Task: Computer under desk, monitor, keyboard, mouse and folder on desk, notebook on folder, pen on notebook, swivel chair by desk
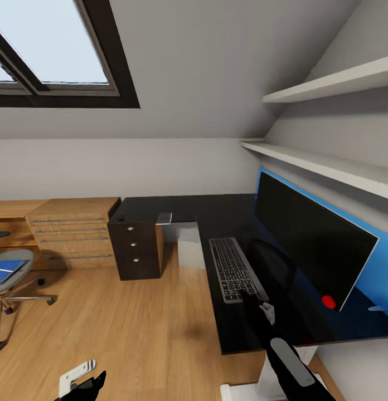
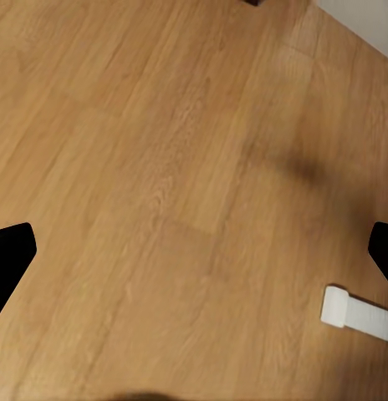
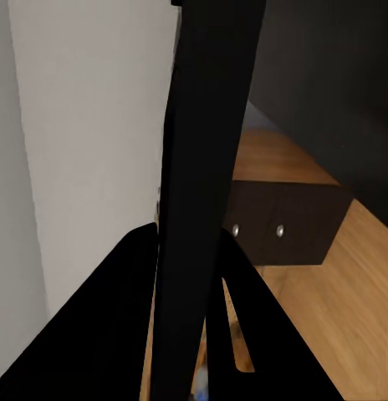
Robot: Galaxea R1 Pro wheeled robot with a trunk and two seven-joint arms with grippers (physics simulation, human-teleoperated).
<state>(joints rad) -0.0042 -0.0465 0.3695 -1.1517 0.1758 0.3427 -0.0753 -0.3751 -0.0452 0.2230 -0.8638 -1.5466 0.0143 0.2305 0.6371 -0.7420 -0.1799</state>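
Observation:
On the black L-shaped desk (image 1: 216,209) the monitor (image 1: 311,245) stands along the right wall. The keyboard (image 1: 232,266) lies in front of it. My right gripper (image 1: 254,298) is at the keyboard's near end; in the right wrist view its fingers (image 3: 144,251) close on either side of the keyboard (image 3: 206,167), seen edge-on. The small dark mouse (image 1: 121,218) sits on the desk's far left wing, near a flat pale item (image 1: 164,217). The blue folder (image 1: 5,271) lies on the swivel chair (image 1: 15,298) at the far left. My left gripper (image 2: 194,251) hangs open over the wooden floor.
A dark drawer unit (image 1: 136,250) holds up the desk's left wing, beside a wooden dresser (image 1: 74,234). A white box (image 1: 189,248) stands under the desk. A small red object (image 1: 328,301) lies by the monitor's near corner. Two shelves (image 1: 328,161) run above the monitor.

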